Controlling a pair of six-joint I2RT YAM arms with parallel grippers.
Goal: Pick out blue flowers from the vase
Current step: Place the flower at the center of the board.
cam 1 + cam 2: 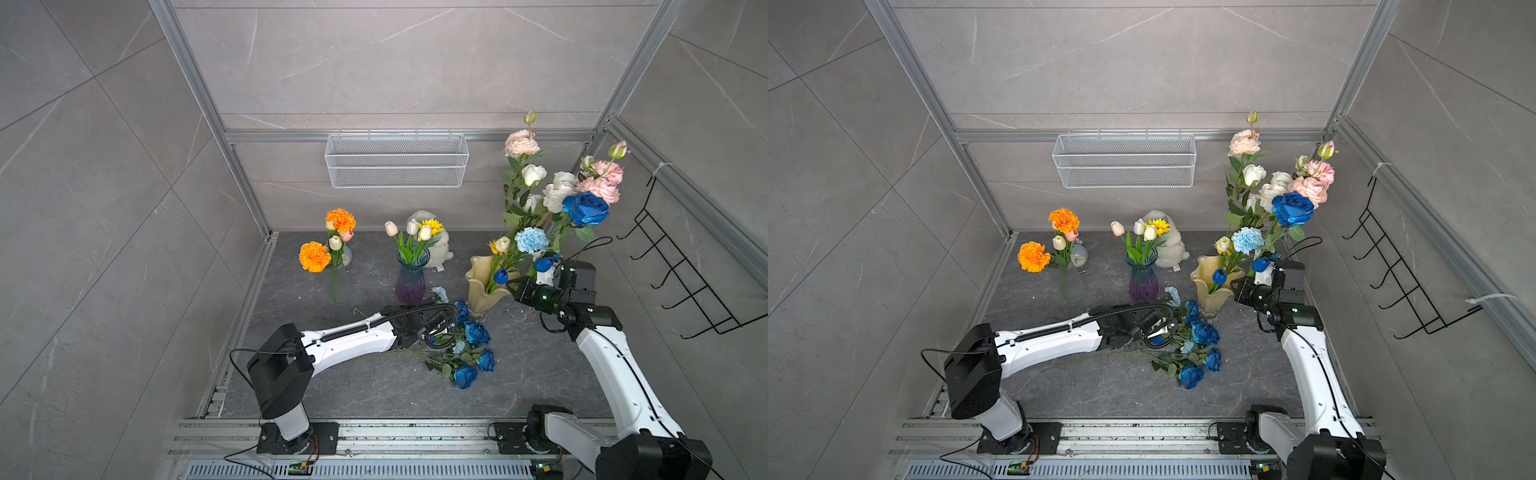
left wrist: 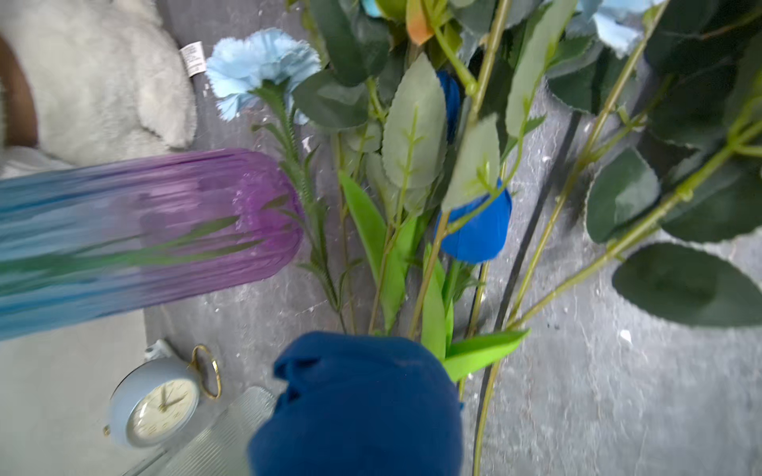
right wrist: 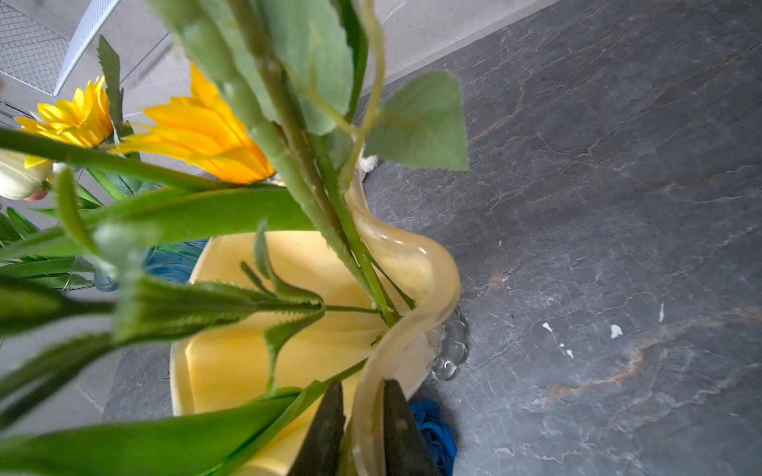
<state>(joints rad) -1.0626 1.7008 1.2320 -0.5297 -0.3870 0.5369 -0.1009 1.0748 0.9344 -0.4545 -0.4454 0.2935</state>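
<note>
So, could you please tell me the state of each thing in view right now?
right claw: shut on the yellow vase rim.
yellow vase: upright.
blue rose: standing in the yellow vase, not yet picked.
picked blue flowers: lying on the table.
left claw: shut, low beside them.
wire basket: empty.

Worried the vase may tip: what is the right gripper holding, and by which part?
The right gripper pinches the yellow vase by its wavy rim, one jaw inside, one outside.

both top views: we look down from high on the whole table | left wrist: close over blue flowers | right wrist: close over yellow vase
</note>
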